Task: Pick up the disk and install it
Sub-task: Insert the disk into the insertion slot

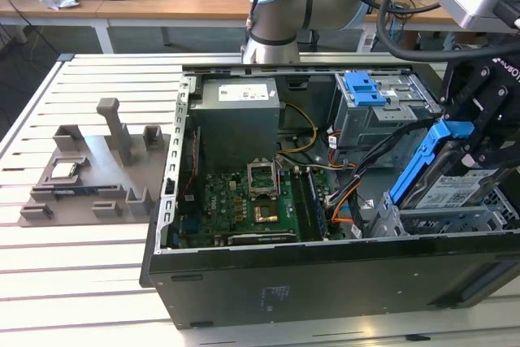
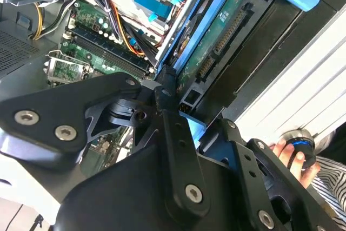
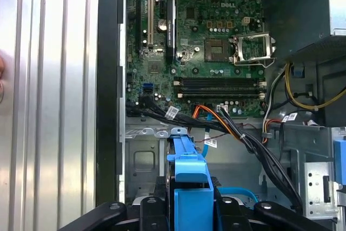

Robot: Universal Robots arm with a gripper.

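Disk (image 1: 449,188) silver, white-and-blue label, blue carrier frame (image 3: 190,187). Gripper (image 1: 479,132) black. Motherboard (image 3: 200,41) green. Computer case (image 1: 325,286) black. Table (image 1: 73,266) white, slatted. Fixture tray (image 1: 89,172) grey. Striped sleeve (image 2: 332,174) black-and-white.

Legible text: "DELL" on the motherboard; other print on disk (image 1: 452,188) label and motherboard (image 3: 216,41) too small.

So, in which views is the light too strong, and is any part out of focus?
In the first wrist view the slatted table is washed out to near white, while the motherboard stays clear. In the second wrist view the gripper body is near and soft, and the table is overexposed beside the disk. The exterior view is evenly lit, but the computer case front is dark.
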